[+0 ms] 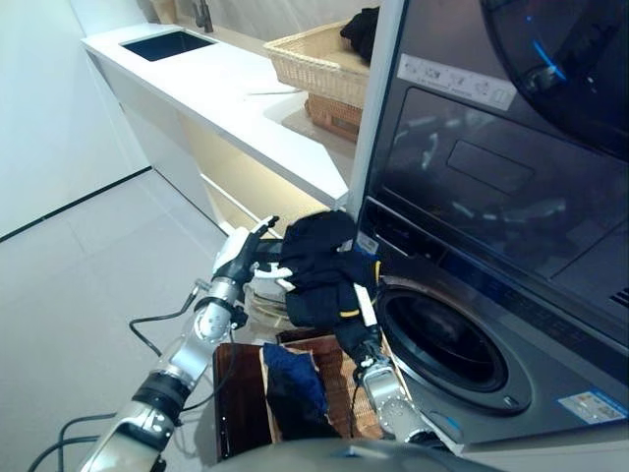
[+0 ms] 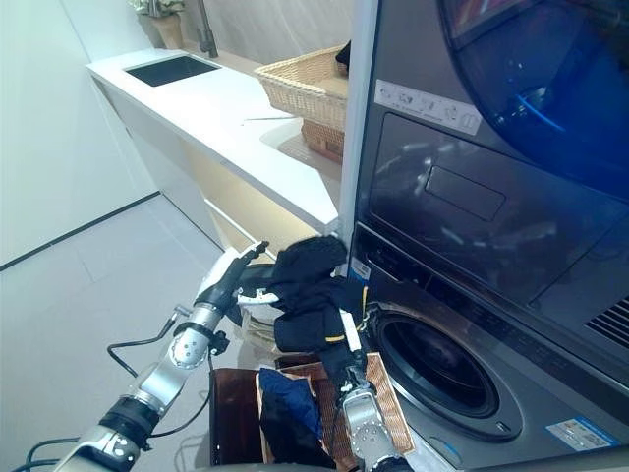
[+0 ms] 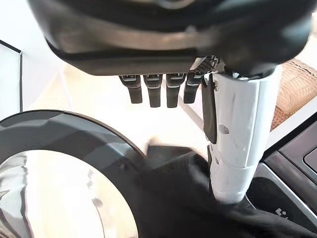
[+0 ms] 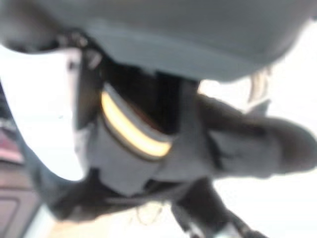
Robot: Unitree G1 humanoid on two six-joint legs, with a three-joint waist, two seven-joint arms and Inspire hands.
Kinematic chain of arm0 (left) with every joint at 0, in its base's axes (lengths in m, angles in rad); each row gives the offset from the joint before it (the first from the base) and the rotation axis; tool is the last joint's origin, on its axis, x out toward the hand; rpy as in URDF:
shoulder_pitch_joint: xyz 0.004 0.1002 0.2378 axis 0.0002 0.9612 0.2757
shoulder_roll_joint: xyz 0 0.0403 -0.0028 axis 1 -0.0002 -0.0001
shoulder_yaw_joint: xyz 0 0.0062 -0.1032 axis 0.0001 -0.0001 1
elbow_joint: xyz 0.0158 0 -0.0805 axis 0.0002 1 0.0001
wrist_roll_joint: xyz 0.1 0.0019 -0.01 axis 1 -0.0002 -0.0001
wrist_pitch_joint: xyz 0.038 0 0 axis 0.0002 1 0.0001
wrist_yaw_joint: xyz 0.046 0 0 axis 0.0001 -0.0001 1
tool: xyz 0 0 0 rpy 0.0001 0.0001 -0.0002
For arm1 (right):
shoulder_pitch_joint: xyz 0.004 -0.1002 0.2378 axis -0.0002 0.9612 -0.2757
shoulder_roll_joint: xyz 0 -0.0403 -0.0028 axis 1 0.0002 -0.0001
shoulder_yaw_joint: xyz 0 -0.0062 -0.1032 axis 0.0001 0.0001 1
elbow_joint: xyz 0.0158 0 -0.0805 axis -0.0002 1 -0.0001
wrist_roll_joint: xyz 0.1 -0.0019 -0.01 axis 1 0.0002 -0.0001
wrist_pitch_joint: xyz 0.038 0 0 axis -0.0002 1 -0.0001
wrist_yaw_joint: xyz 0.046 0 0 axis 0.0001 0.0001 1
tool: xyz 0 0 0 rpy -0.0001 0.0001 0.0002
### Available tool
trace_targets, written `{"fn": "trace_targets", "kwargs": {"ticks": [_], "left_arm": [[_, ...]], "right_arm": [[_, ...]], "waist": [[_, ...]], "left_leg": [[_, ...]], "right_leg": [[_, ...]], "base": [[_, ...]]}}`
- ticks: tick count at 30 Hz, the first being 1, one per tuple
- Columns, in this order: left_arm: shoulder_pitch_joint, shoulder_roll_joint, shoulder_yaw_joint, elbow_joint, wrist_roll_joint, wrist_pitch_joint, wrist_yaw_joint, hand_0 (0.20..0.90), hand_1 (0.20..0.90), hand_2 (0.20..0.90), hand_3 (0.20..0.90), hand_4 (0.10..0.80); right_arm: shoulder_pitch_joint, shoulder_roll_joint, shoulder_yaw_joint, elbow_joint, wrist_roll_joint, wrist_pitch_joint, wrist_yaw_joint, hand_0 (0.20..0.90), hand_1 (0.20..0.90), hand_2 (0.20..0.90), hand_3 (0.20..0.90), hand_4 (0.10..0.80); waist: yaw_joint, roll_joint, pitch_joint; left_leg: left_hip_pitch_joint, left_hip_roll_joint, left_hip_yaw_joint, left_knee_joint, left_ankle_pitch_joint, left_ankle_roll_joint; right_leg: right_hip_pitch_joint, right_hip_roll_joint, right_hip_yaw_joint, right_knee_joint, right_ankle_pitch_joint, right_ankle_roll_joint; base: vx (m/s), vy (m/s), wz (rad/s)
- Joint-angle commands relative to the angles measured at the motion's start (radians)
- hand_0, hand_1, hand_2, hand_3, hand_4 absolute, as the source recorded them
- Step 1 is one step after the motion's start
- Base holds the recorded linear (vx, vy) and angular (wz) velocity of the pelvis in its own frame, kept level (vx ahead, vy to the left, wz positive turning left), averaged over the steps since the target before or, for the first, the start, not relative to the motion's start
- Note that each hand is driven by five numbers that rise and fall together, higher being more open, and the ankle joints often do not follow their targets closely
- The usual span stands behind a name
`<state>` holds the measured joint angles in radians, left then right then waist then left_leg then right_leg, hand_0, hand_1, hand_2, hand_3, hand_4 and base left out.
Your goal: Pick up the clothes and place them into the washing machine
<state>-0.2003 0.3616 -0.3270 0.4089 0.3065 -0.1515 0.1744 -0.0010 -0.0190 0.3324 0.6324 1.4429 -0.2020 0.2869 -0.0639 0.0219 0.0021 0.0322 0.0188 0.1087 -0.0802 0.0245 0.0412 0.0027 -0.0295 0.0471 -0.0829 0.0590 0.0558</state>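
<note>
Gripping the dark garment [image 1: 319,265] from beneath, the right hand [image 1: 356,339] has its fingers curled into the cloth; the left hand [image 1: 239,258] rests loosely open at its nine o'clock edge. The bundle hangs just outside the washing machine [image 1: 462,344] drum opening [image 1: 437,344], at its ten o'clock. Loose black folds with a yellow stripe may snag the rim.

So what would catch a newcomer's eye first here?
The dark garment held up between both hands, left hand and right hand, just left of the washer's round opening. Below it, more clothes lie in a brown basket on a dark wooden stand.
</note>
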Motion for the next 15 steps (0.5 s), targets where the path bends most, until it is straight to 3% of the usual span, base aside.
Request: {"fn": "trace_targets", "kwargs": {"ticks": [1, 15], "left_arm": [[-0.118, 0.034, 0.063, 0.068, 0.006, -0.059, 0.061, 0.9, 0.9, 0.9, 0.9, 0.8], [-0.104, 0.036, 0.079, 0.06, -0.004, -0.065, 0.061, 0.9, 0.9, 0.9, 0.9, 0.8]], "right_arm": [[-0.057, 0.067, -0.048, -0.167, 0.013, -0.052, 0.117, 0.2, 0.2, 0.2, 0.2, 0.3], [-0.049, 0.045, -0.057, -0.173, 0.003, -0.049, 0.128, 0.2, 0.2, 0.2, 0.2, 0.3]], "waist": [[0.014, -0.035, -0.056], [0.014, -0.037, -0.058]], "left_leg": [[0.033, -0.023, 0.025, 0.002, -0.075, -0.05], [0.034, -0.022, 0.026, 0.002, -0.076, -0.049]], "right_leg": [[-0.014, 0.013, -0.048, 0.018, -0.023, 0.003], [-0.013, 0.012, -0.05, 0.015, -0.023, 0.004]], "base": [[0.0, 0.0, 0.0], [0.0, 0.0, 0.0]]}}
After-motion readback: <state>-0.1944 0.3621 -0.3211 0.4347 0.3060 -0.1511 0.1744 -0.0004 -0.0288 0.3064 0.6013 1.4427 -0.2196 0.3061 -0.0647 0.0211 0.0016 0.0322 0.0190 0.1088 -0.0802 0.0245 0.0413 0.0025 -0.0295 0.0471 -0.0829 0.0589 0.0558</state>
